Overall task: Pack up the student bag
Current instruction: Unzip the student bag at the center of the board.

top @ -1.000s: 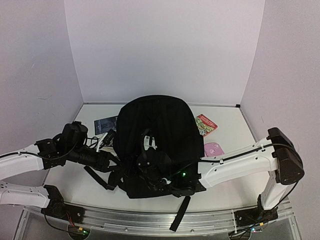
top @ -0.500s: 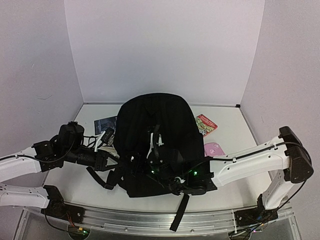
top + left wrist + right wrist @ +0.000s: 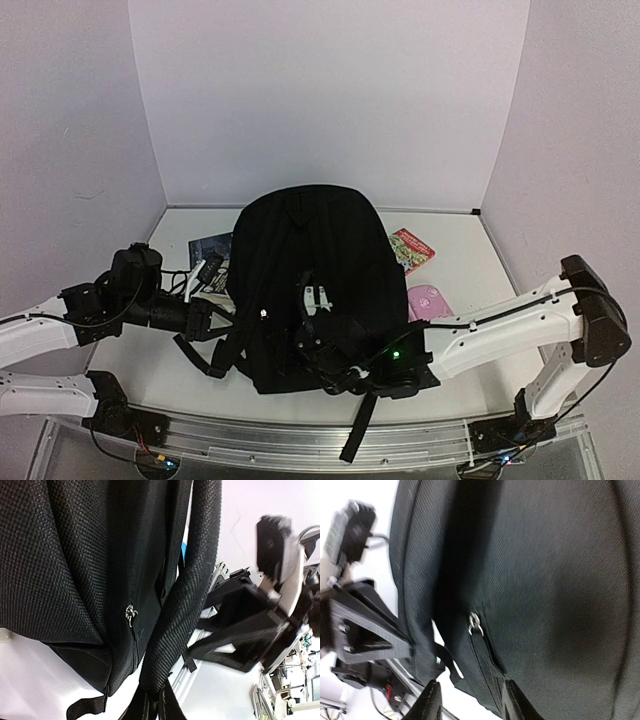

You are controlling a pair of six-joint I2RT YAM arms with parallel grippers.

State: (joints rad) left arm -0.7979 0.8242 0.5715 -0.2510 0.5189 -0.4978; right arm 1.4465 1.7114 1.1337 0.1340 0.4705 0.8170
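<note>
The surface (image 3: 470, 262) is taken up at its centre by the student bag (image 3: 310, 250), which lies flat with its bottom edge towards the arm bases. The loose items are noted beside it: a dark book (image 3: 212, 246) at its left, a red booklet (image 3: 412, 249) and a pink pencil case (image 3: 428, 299) at its right. The left end effector (image 3: 222, 320) is set against the bag's left flank by the shoulder strap (image 3: 195, 595) and is clenched. Whether fabric is pinched in it cannot be told. The right end effector (image 3: 317, 296) is poised over the bag's lower middle, released, with its fingertips (image 3: 429, 700) seen apart and nothing between them. The zipper pull (image 3: 475, 624) lies just ahead of that gap. The step in hand is judged to be opening the zip. It would be done best if the pull tab were taken squarely, the draw were kept along the track, and the flank were held taut by the left side so the soft cloth is not bunched.
</note>
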